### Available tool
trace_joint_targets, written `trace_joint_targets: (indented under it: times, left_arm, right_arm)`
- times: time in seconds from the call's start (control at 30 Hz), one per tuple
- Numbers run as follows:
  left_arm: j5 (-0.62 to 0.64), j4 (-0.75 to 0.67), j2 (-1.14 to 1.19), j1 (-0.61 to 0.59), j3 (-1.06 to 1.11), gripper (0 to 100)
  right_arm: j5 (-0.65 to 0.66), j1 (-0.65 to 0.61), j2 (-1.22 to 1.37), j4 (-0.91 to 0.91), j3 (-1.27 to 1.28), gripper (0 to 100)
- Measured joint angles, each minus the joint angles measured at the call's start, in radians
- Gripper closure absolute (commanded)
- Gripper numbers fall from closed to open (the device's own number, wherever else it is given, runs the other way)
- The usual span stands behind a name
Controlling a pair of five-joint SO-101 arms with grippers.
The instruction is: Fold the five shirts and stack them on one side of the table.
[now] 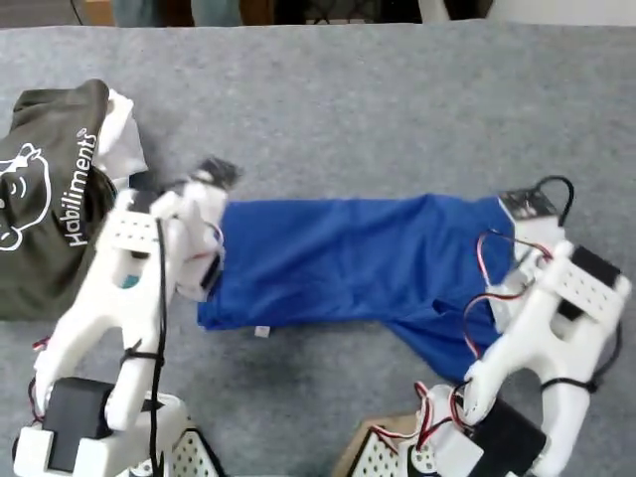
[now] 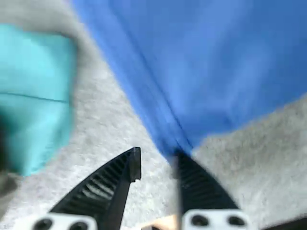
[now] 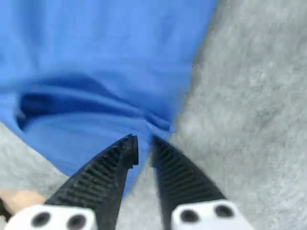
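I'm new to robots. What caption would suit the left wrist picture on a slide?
Left gripper, open, at the edge of the blue shirt on the grey table, something teal nearby.

Blue shirt: thin cloth, matt, smooth, soft creases. Worktop: grey felt-like cover, fuzzy, matt. Olive shirt: matt knit cloth, flat white print. Teal cloth: matt, soft. My left hand: fingers black plastic, ribbed inner faces, dull sheen, white plastic at base. My arm shells: white plastic, smooth, slight gloss. Wires: thin, plastic-coated.
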Motion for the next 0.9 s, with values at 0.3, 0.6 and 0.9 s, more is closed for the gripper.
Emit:
trace_joint_targets:
  times: [0.3,0.6,0.9]
  left_arm:
    - [0.229,-0.196,0.000,0.011,-0.109,97]
    - [0.305,-0.898,0.114,0.041,0.259,97]
    - [0.305,-0.944,0.219,0.040,0.242,97]
  right_arm:
    - [-0.247,-0.302,0.017,-0.106,-0.041,98.5]
    - [-0.262,-0.324,0.143,-0.092,-0.037,98.5]
    - [-0.120,-0.324,-0.044,-0.071,0.184,98.5]
